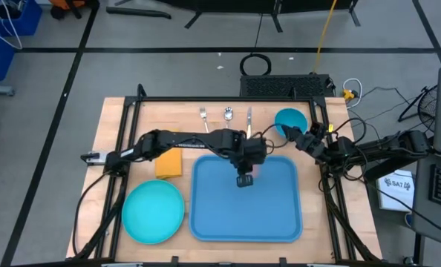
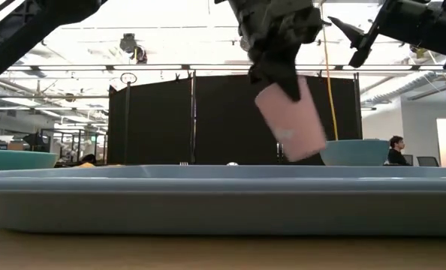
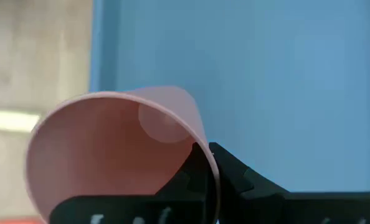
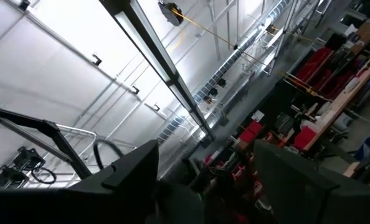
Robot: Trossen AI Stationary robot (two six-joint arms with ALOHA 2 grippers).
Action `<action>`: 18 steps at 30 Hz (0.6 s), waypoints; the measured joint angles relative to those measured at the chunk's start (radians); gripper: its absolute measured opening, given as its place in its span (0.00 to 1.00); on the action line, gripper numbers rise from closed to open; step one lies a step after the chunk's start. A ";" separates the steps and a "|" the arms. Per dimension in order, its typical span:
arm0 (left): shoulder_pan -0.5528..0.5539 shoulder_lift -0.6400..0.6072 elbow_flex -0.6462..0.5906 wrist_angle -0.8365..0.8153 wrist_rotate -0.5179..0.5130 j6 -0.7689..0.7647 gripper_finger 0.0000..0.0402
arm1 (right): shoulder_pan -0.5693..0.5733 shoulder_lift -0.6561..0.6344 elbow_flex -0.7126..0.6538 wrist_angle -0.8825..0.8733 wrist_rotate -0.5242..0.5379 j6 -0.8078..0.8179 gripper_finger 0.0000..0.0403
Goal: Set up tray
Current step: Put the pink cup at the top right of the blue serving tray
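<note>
The large blue tray (image 1: 243, 215) lies flat on the wooden table and also shows in the low view (image 2: 223, 199). My left gripper (image 1: 244, 178) hangs over the tray's far middle, shut on a pink cup (image 2: 290, 124), which also shows in the left wrist view (image 3: 110, 149). My right gripper (image 1: 301, 138) is raised at the table's right side near the teal bowl (image 1: 289, 121). It is open and empty, and it points up toward the ceiling (image 4: 203, 168). My left gripper holds the pink cup by its rim wall (image 3: 205, 149), with one finger inside the cup and one outside. The fingers come from above, pointing down. The cup hangs tilted below them, mouth up toward the gripper, lifted clear of the tray.
A round teal plate (image 1: 154, 211) lies left of the tray at the near side. A yellow flat piece (image 1: 168, 163) lies beyond the plate. A fork (image 1: 203, 113), a spoon (image 1: 228, 113) and a knife (image 1: 249, 115) lie at the far edge.
</note>
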 joint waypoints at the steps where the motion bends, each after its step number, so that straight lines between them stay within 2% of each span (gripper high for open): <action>1: -0.007 0.003 0.000 -0.016 -0.014 0.013 0.00 | 0.000 -0.001 0.000 -0.001 0.000 0.000 0.63; 9: -0.040 0.008 0.000 -0.008 -0.013 0.092 0.00 | 0.000 -0.001 0.000 -0.008 0.000 0.000 0.63; 14: -0.043 0.008 -0.003 -0.058 -0.012 0.113 0.00 | 0.000 -0.001 0.000 -0.008 0.000 -0.003 0.63; 18: -0.043 0.007 -0.045 -0.075 -0.008 0.136 0.01 | 0.000 -0.001 0.000 -0.009 0.000 -0.003 0.63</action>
